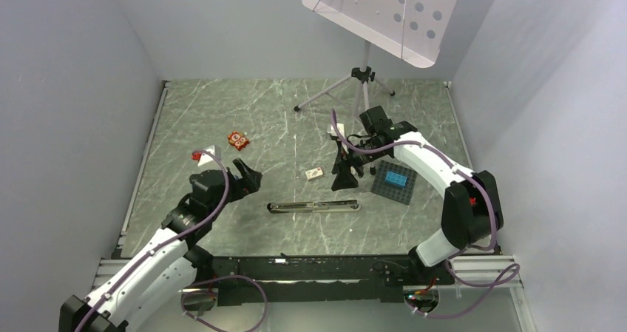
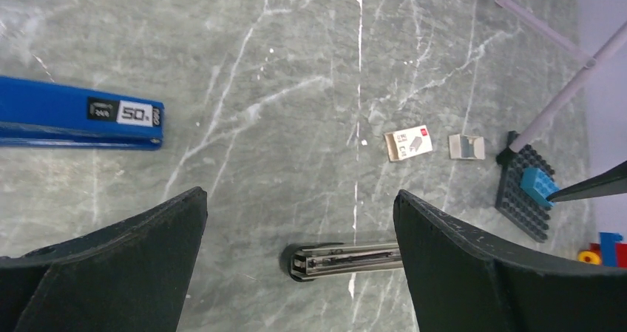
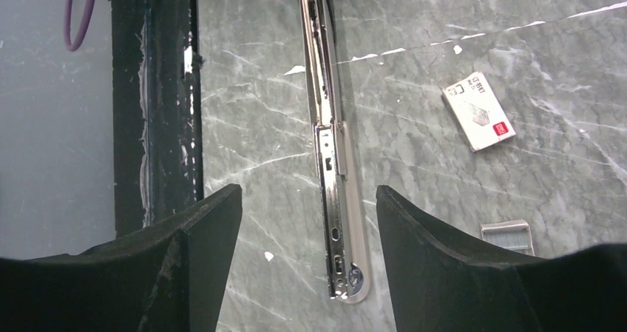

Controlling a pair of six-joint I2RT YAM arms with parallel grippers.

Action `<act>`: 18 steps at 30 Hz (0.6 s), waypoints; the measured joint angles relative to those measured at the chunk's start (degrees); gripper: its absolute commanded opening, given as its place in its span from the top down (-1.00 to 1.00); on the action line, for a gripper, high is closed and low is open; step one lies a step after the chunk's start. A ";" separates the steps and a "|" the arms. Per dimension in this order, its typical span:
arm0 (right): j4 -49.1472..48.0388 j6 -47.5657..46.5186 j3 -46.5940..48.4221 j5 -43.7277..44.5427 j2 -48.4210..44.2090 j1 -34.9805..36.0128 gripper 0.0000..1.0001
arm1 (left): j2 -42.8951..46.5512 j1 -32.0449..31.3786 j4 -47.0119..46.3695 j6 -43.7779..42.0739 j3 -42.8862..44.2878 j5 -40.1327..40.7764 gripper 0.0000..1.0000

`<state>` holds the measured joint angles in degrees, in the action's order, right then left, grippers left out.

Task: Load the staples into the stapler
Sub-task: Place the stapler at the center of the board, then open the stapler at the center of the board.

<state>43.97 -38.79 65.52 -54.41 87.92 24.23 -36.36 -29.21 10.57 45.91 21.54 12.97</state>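
**Staples not yet picked up; stapler lies open and waiting**

No loading step is done, as far as the views show. The stapler [image 3: 333, 162] lies opened out flat on the table [image 1: 222, 103] with its long metal channel facing up. That part of the job looks ready. Whether the channel already holds anything cannot be told. The staples [image 3: 507, 234] lie loose on the table as a small silver-grey block, outside the stapler and held by neither arm. Judging from this, what is left is to grasp the block, carry it to the channel, seat it and close the stapler.

The right gripper [image 3: 308, 191] is partly spread and holds nothing. It hangs low over the table, pointing down and across toward the left arm's side. In its wrist view the stapler runs lengthwise through the gap between its fingers. The staples lie off to one side, just beyond the outer face of one finger, whose edge partly covers them. The small white staple box [image 3: 479, 110] lies on that same side, farther ahead of the finger. The block is therefore very near this gripper but not between its fingers. A short sideways shift would probably be needed to straddle it. In the top view the gripper itself hides the block.

The left gripper [image 2: 299, 197] is spread as wide as it goes and is also empty. The near end of the stapler shows just ahead of it, between its fingers. The staples lie well beyond, past the box. A second, blue stapler [image 2: 74, 117] lies off to its other side.
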 measured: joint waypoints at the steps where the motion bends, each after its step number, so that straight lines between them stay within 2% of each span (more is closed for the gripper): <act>1: 0.68 -0.74 0.42 0.11 0.52 -0.07 -0.50 | -0.55 0.00 0.72 -0.52 0.85 0.50 -0.99; 2: 1.36 -1.36 0.96 0.22 1.09 -0.07 -0.81 | -1.27 0.00 1.46 -1.97 2.05 0.98 -0.99; 3: 1.86 -1.86 1.49 0.37 1.68 -0.07 -0.97 | -1.64 0.02 1.53 -3.39 2.71 1.07 -0.99; 7: 2.67 -2.75 1.95 1.81 2.32 -0.07 -0.99 | -3.98 0.55 4.02 -8.94 7.41 1.68 -0.99; 12: 3.65 -2.75 3.39 3.63 1.09 -0.07 -1.00 | -10.56 6.08 13.31 -8.39 20.15 0.68 -0.99; 16: 7.15 -3.30 12.87 4.46 3.50 0.26 -0.99 | -11.04 13.07 20.41 -2.60 26.95 -1.55 -0.99; 18: 9.49 -3.56 19.08 4.42 5.20 0.52 -0.99 | -10.73 17.62 24.06 3.74 28.33 -3.30 -0.99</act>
<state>53.45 -42.35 84.60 -50.00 93.12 24.75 -47.09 -11.60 34.63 49.65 49.87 9.67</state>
